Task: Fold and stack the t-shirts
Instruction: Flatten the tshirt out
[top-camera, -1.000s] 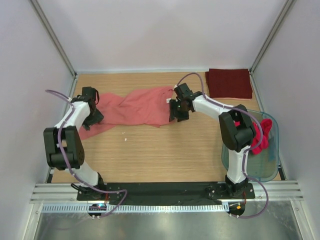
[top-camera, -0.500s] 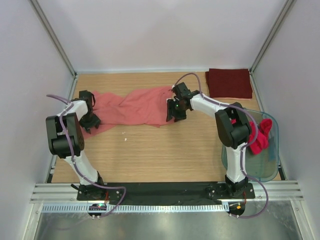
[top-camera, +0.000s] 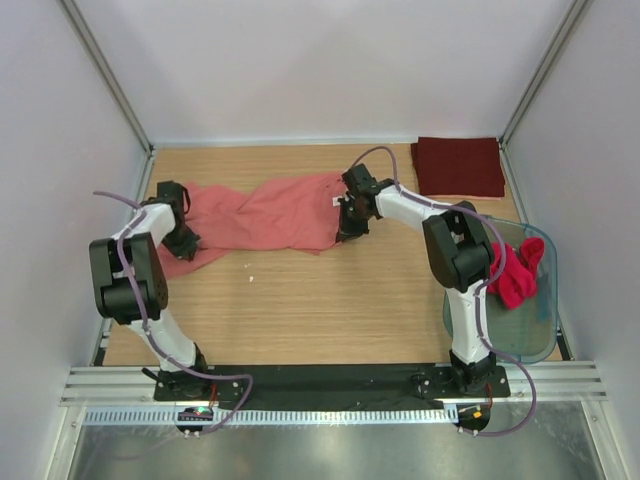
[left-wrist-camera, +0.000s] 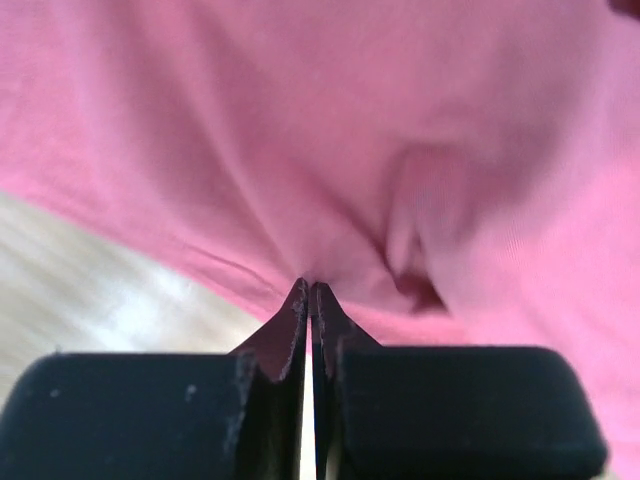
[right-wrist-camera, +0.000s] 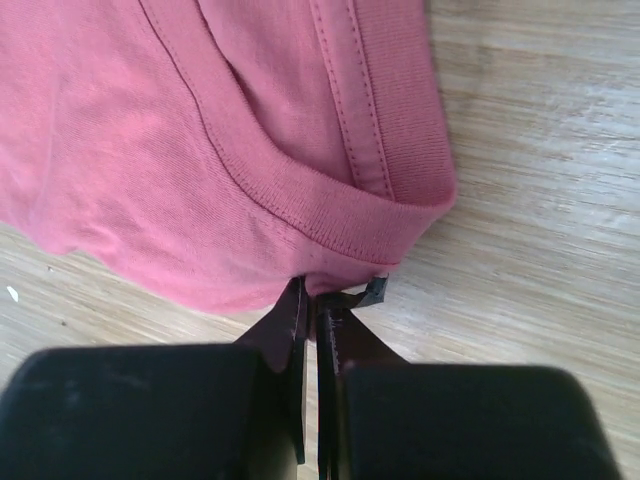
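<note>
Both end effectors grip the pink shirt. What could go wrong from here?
The left end effector and right end effector pinch only the very edge of the pink shirt; it may slip out on a lift. It lies twisted in the middle, so pulling might tighten that rather than flatten it.

A: Is there any writing, brand or number to read here?

B: None that I can read. The salmon-pink cloth t-shirt, lying at the far left of the pale wooden surface, looks plain in both wrist views.

A: What about the small white tag at its right end?

B: It's too small to make out. The folded dark maroon cloth shirt in the far right corner has no legible mark either.
</note>
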